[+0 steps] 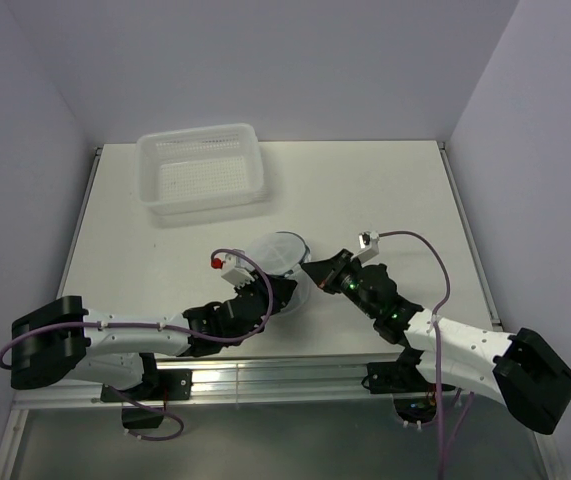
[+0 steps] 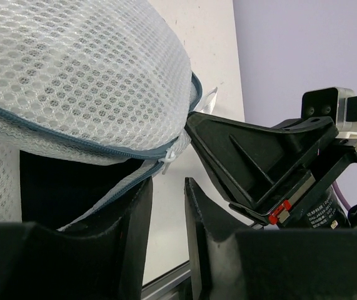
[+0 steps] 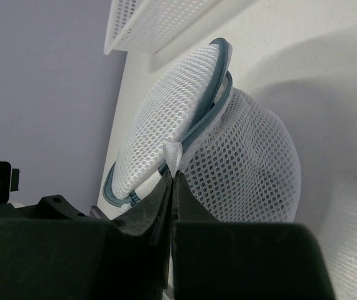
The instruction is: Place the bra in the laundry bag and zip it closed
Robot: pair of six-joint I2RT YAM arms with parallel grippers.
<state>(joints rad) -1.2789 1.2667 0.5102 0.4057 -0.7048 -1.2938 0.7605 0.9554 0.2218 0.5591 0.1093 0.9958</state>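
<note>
The laundry bag (image 1: 283, 252) sits on the tabletop (image 1: 385, 190) about midway between its left and right edges, somewhat nearer the near edge, with an arm on either side. Its grey zipper (image 2: 103, 147) is partly open, and the black bra (image 2: 53, 187) shows as dark fabric inside the gap under the mesh dome. The right pincer (image 3: 173, 178) is closed tight on a small white tab at the bag's seam, beside the zipper's end. The left pincer (image 2: 167, 200) stands narrowly apart just below the zipper pull, one finger against the bag's lower edge, with nothing seen between its fingers. A white perforated plastic basket (image 1: 203, 168) rests near the far left corner.
</note>
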